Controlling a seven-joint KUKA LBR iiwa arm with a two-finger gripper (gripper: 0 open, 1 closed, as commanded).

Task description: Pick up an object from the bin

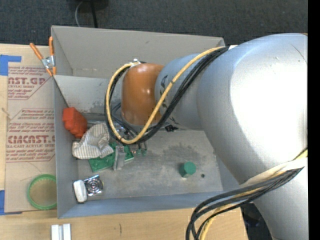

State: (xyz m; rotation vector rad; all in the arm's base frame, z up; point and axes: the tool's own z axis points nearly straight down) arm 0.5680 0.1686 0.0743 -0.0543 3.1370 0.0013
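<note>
I'm seeing the claw (pixel 120 156) sitting low in the left-middle of the bin (pixel 135 34), over a flat green piece (pixel 101 162) just beside the crumpled checked cloth (pixel 92 141). I'm not able to tell if it's spread or pinching. Nothing is looking lifted, so I'm judging grasp and lift as still pending. The red lump (pixel 74 121) and 1 small green plug (pixel 187 169) are lying apart.
</note>
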